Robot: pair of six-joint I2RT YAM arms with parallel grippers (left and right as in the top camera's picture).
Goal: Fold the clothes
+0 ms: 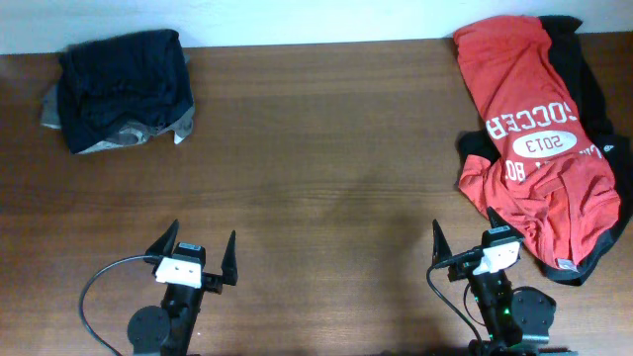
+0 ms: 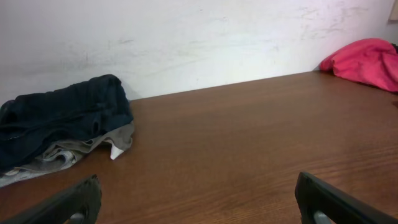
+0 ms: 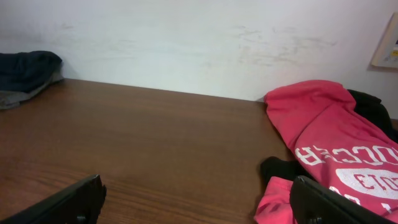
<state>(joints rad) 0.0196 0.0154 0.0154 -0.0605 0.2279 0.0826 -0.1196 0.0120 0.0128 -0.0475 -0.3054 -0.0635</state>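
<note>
At the table's [image 1: 326,178] right edge, T-shirt [image 1: 534,109] bunched; left gripper [image 1: 205,232], right gripper [image 1: 464,223] wide.

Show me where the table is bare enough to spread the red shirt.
The middle of the table is bare, from the dark pile at far left to the red T-shirt at right. The right edge is crowded: the T-shirt lies crumpled over a black garment.
</note>
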